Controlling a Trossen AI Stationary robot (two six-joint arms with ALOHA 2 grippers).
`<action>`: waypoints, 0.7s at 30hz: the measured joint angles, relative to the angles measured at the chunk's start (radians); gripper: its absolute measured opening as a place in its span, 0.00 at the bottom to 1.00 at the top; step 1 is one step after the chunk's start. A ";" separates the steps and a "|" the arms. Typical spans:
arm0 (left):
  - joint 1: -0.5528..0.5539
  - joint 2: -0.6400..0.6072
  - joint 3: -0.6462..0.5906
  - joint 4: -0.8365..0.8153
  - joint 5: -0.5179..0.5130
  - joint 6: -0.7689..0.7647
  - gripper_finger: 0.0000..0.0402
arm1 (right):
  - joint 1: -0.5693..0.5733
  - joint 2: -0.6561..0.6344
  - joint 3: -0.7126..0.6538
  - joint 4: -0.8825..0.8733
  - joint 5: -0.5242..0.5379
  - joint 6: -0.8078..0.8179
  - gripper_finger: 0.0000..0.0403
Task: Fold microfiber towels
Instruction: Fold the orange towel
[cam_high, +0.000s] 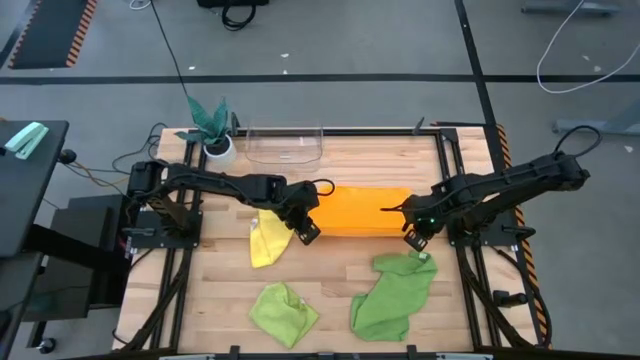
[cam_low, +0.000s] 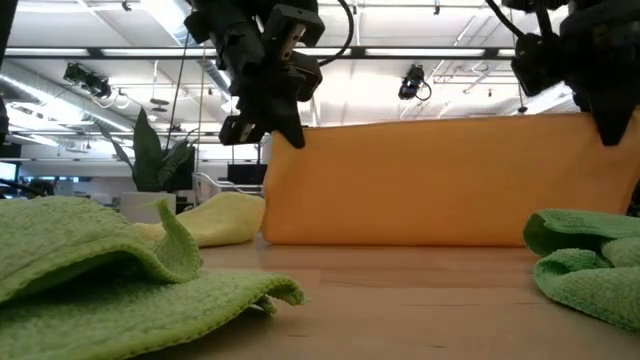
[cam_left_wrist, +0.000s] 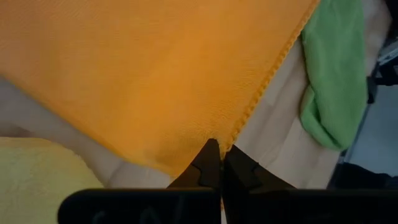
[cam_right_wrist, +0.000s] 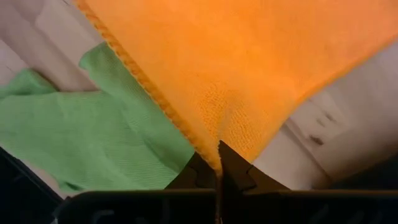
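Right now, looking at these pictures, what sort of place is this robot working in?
Probably a robotics lab or open workshop hall. The wooden table sits in a metal frame on a grey concrete floor with loose cables, and the low view shows a high ceiling with strip lights and mounted cameras.

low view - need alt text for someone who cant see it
An orange towel hangs stretched like a curtain between the left gripper and the right gripper, each shut on a top corner. Crumpled green towels lie in front, a lime green towel on one side, a mid-green towel on the other.
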 joint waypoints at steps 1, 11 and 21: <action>-0.002 0.000 -0.001 0.003 -0.001 -0.001 0.01 | 0.000 0.000 -0.008 0.006 -0.006 0.000 0.00; 0.076 0.000 0.015 0.069 -0.038 0.047 0.01 | -0.045 -0.013 0.024 -0.013 0.024 -0.039 0.00; 0.206 -0.071 0.381 -0.252 -0.267 0.301 0.01 | -0.179 -0.016 0.384 -0.327 0.268 -0.189 0.00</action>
